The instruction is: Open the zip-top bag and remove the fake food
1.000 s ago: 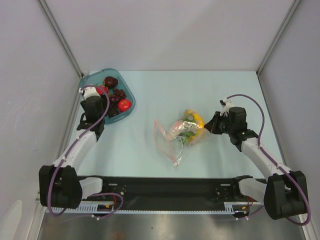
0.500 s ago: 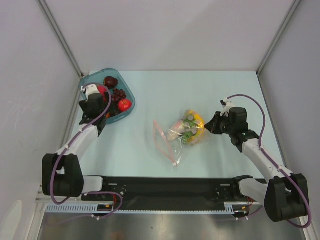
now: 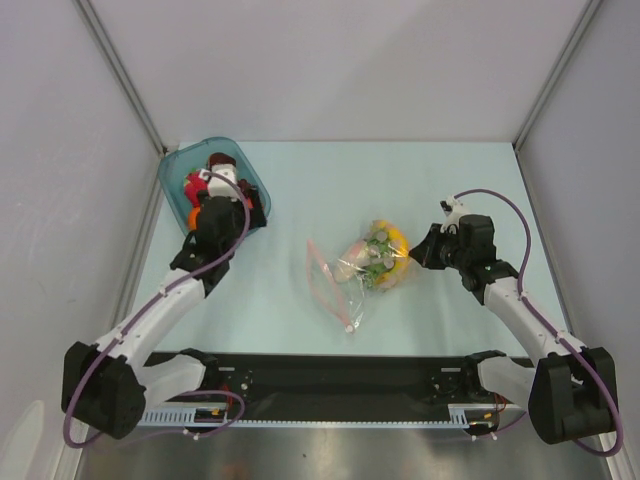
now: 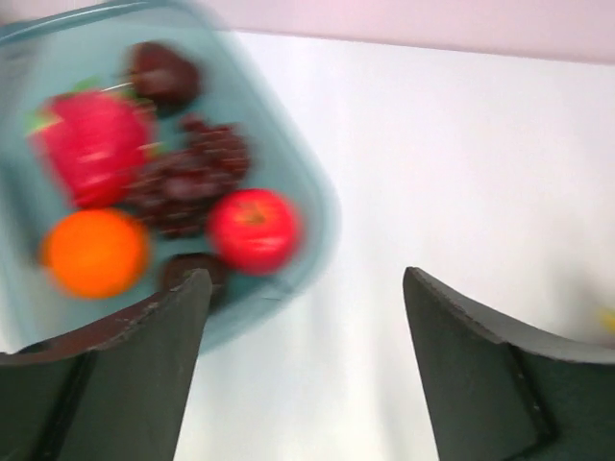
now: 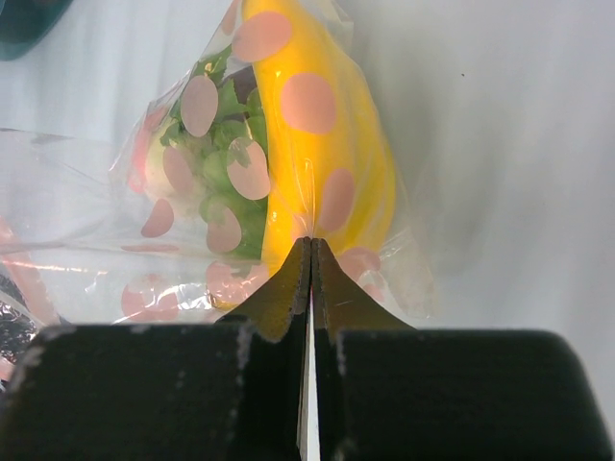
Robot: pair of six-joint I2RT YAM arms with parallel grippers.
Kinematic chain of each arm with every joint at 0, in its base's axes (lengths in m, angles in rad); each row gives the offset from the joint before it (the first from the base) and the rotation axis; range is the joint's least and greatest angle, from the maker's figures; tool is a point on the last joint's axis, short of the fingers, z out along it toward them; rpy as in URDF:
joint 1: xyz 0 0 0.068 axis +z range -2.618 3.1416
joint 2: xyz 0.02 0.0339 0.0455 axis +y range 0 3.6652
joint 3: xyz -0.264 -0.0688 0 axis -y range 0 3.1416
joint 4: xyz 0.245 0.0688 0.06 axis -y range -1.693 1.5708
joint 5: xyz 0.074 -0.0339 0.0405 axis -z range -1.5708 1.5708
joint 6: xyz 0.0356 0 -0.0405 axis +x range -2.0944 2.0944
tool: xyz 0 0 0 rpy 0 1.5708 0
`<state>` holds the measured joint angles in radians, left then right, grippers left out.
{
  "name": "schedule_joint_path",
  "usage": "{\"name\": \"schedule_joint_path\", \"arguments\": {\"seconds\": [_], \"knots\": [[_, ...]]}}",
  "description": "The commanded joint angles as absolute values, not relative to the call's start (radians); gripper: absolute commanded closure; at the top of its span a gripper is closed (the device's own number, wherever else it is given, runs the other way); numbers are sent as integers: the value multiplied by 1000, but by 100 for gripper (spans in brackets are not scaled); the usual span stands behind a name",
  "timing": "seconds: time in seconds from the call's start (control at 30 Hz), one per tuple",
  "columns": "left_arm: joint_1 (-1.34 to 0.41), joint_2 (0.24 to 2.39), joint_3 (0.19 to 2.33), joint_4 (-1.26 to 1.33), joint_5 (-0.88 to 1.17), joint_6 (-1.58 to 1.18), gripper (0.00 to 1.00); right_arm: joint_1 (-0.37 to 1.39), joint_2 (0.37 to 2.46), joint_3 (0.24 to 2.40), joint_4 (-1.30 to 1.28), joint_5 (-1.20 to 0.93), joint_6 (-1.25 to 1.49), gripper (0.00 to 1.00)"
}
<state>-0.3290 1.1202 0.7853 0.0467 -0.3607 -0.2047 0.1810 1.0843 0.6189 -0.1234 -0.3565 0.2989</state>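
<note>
- Right gripper [image 5: 309, 252]: the jaws are pressed together with only a hairline gap at the tips. They pinch a fold of the bag's [image 5: 183, 221] clear film just below the banana [image 5: 322, 144].
- Right arm: it reaches forward from its base at the near right corner, with the forearm angled inward. The wrist sits low over the table [image 3: 430, 180] and the gripper points left at the bag.
- Bag: it lies on the table a little right of centre, between the two arms, and it is printed with pink dots. Its pink zip strip [image 3: 320, 272] trails toward the near left, away from the pinched end. I cannot tell whether the strip is sealed.
- Bag contents: the yellow banana and the green grapes [image 5: 223, 178] are bunched inside at the end nearest the right gripper. Other pieces behind them are too crumpled over to identify.
- Left gripper [image 4: 303, 288]: the jaws are spread wide with nothing between them. The view is blurred.
- Left arm: it extends forward along the left side, with the wrist raised over the near right part of the tray [image 3: 176, 166].
- Tray: teal, in the far left corner of the table, well apart from the bag. It holds an orange [image 4: 94, 252], a round red fruit [image 4: 253, 229], a larger red piece [image 4: 91, 144] and a dark grape cluster [image 4: 187, 175].
</note>
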Motion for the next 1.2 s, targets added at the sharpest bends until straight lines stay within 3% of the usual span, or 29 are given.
{"name": "schedule_joint_path", "arguments": {"seconds": [0.0, 0.17, 0.43, 0.73, 1.0, 1.17], "knots": [[-474, 1055, 729, 84, -254, -161, 16, 176, 1068, 630, -123, -367, 285, 100], [-552, 1002, 631, 127, -91, -175, 44, 176, 1062, 637, -130, -370, 285, 100], [-646, 856, 489, 192, 119, -208, 58, 176, 1060, 637, -137, -370, 290, 100], [-758, 854, 433, 232, 192, -225, 61, 176, 1065, 640, -133, -377, 296, 100], [-817, 1040, 457, 345, 206, -216, 60, 176, 1057, 635, -141, -382, 293, 100], [-862, 1189, 498, 465, 212, -221, 53, 176, 1057, 630, -143, -383, 295, 100]]}}
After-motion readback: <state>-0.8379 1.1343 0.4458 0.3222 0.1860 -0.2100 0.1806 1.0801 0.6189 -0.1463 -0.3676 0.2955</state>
